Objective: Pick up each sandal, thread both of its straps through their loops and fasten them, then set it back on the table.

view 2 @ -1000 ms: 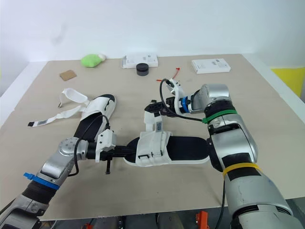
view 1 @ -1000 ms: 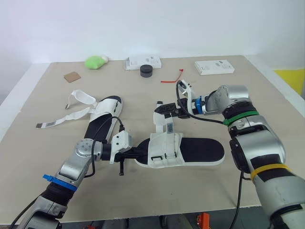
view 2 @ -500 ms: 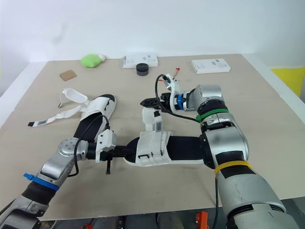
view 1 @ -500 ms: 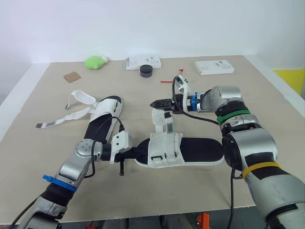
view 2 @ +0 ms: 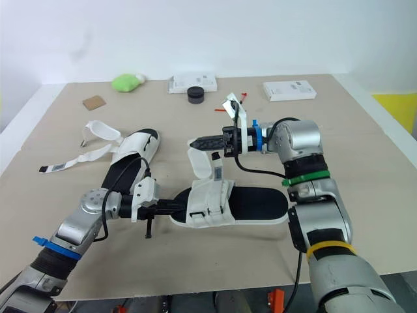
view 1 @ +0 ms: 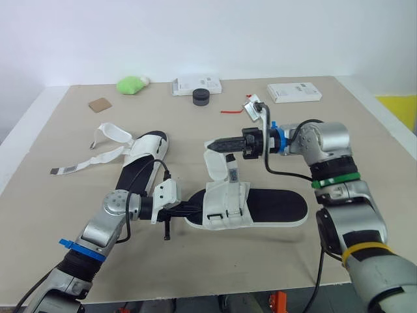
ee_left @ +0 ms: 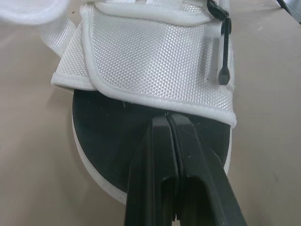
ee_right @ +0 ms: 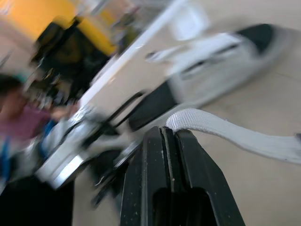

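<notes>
Sandal [view 1: 277, 207] strap [view 1: 217, 163] pinched by right pincer [view 1: 209, 144]; left pincer [view 1: 193, 210] closed at toe.

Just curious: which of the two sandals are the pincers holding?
The nearer sandal: left pincer rests on its sole, right pincer holds its strap. The far sandal lies untouched.

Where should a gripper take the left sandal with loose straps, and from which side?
Grip the sole rim at the bare black heel end, coming from the robot's side. The left sandal lies flat, its white upper covers the far half and its straps splay to the robot's left, so the near rim looks freest.
</notes>
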`<move>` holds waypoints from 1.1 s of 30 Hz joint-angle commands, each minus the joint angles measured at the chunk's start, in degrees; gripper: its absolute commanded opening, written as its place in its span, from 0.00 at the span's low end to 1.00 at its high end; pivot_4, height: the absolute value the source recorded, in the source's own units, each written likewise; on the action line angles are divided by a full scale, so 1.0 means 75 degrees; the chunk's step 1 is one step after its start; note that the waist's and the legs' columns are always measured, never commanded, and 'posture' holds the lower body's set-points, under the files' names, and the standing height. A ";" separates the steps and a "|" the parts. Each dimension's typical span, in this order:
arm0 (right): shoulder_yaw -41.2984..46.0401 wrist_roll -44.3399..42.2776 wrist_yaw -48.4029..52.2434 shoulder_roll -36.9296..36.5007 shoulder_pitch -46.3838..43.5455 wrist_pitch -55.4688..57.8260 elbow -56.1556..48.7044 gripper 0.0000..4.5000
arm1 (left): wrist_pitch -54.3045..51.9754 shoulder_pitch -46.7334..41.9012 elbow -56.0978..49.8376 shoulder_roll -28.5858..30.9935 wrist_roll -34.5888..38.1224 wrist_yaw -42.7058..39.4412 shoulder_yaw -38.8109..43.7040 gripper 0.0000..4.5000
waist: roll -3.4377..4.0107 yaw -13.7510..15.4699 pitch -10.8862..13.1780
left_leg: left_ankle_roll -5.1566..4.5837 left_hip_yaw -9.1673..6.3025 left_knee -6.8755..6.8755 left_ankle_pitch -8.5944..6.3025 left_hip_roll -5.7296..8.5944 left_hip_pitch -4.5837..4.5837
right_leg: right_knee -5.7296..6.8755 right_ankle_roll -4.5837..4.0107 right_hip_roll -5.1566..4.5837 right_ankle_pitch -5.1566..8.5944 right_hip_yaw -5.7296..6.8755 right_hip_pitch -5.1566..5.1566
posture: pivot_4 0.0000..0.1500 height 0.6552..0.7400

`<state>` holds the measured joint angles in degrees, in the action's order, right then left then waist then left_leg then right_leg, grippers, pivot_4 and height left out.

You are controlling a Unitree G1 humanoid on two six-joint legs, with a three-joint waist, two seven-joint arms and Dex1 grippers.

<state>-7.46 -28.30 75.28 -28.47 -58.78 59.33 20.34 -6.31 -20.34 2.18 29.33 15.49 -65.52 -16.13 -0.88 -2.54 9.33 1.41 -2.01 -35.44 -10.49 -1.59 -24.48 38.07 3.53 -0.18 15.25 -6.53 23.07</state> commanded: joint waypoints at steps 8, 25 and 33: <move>-0.1831 0.2036 -0.0592 -0.0724 0.3025 -0.4539 -0.4384 0.01 | -0.0325 0.0221 0.0446 0.0085 -0.0487 0.0031 -0.0324 0.00 | -0.0006 -0.0031 -0.0008 | 0.0017 -0.0001 -0.0009 0.0007 -0.0006 0.0028 | 0.0001 -0.0007 0.0000 -0.0008 0.0012 -0.0021 | 1.00 1.00; -0.1818 0.1925 0.0259 -0.1465 0.2541 -0.3819 -0.3626 0.78 | -0.0262 0.0115 0.0572 0.0078 -0.0505 -0.0013 -0.0371 0.00 | -0.0031 0.0012 -0.0024 | 0.0037 -0.0013 -0.0008 0.0013 0.0005 0.0067 | -0.0003 -0.0032 -0.0014 0.0020 0.0013 -0.0083 | 1.00 1.00; -0.1421 -0.0331 0.2149 -0.3076 0.2031 -0.1193 -0.4577 0.78 | -0.0274 0.0099 0.0562 0.0125 -0.0501 -0.0033 -0.0339 0.00 | -0.0025 -0.0002 -0.0019 | 0.0046 -0.0050 -0.0003 0.0004 0.0009 0.0059 | -0.0004 -0.0031 -0.0022 0.0034 0.0048 -0.0083 | 1.00 1.00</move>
<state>-19.60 -27.92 88.34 -51.15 -43.02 48.90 -11.04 -6.59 -21.31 3.33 29.30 15.05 -65.99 -16.74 -1.07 -2.56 9.18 1.75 -2.42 -35.46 -10.46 -1.55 -24.01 38.05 3.24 -0.29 15.53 -6.14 22.44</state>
